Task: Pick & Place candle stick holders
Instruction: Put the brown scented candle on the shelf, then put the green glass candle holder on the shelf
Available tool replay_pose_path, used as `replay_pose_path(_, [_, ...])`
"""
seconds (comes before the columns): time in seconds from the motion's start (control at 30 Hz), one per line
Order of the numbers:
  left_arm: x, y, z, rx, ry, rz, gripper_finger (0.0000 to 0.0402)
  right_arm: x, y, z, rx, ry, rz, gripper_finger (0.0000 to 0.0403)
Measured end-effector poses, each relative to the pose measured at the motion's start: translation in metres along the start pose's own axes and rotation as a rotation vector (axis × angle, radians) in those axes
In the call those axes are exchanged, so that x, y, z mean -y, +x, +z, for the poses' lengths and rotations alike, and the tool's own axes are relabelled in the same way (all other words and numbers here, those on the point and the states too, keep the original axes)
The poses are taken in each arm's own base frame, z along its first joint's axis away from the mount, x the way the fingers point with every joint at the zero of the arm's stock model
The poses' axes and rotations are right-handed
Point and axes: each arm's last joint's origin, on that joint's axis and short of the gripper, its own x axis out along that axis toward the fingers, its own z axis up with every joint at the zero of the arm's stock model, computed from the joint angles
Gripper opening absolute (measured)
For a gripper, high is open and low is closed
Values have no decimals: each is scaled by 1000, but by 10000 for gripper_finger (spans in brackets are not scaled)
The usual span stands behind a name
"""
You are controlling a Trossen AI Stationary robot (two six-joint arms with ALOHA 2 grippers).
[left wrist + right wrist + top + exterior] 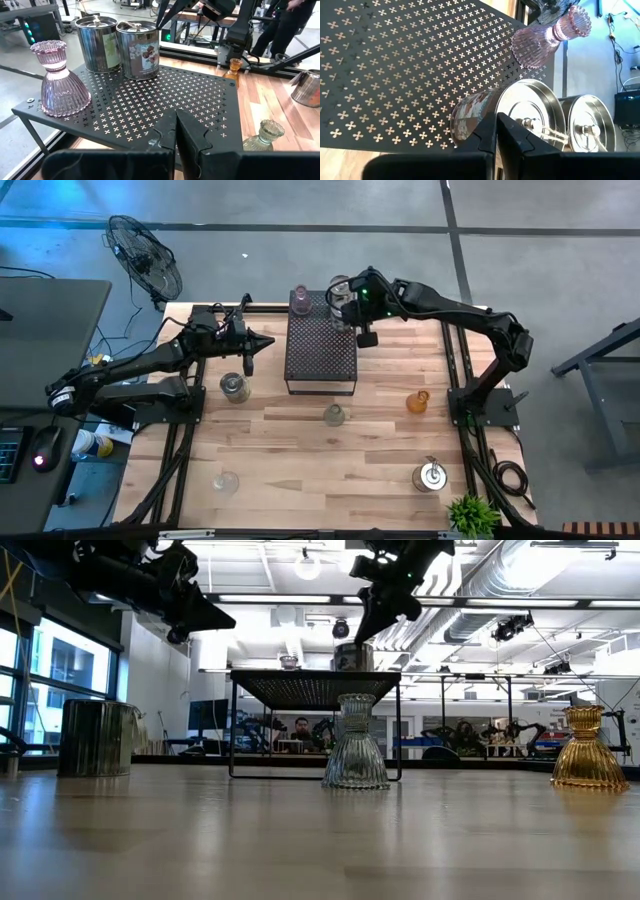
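A black perforated shelf (320,350) stands mid-table. On its far end stand a pinkish ribbed holder (57,80) and two silvery tin-like holders (97,42) (139,50). My right gripper (496,132) is shut and hangs over the nearer silvery holder's lid (530,115); it also shows in the low view (365,630). My left gripper (175,135) is shut and empty, in the air just left of the shelf's left edge (268,340). A clear glass holder (355,745) and an amber holder (585,750) stand on their flared bases on the table. My right gripper's shut fingertips (161,22) point down at the rim of the nearer silvery holder's lid (150,26). Whether they touch it I cannot tell. The holder stands upright on the shelf.
A silvery holder (235,387) stands left of the shelf. Another silvery one (432,476) and a clear glass one (225,480) stand near the table's front edge. A small plant (470,515) sits at the near right corner, and a fan (145,255) stands beyond the far left corner.
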Motion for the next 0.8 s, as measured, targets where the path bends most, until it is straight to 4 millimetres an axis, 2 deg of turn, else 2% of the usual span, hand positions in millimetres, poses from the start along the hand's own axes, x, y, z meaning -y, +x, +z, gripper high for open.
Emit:
replay_pose_path(0.2, [0,0,0,0,-10,0,1,1,0,1,7,2,-12,23])
replay_pose_path(0.5, [0,0,0,0,-10,1,1,-1,0,5,25,34,-29,102])
replay_pose_path(0.57, [0,0,0,-3,-10,1,1,-3,-5,11,29,24,-69,116])
replay_pose_path(0.67, [0,0,-2,-24,-15,0,1,-10,-24,21,48,-7,-135,128])
replay_pose_path(0.8, [0,0,-9,-91,-29,2,1,-24,-52,25,53,79,-133,117])
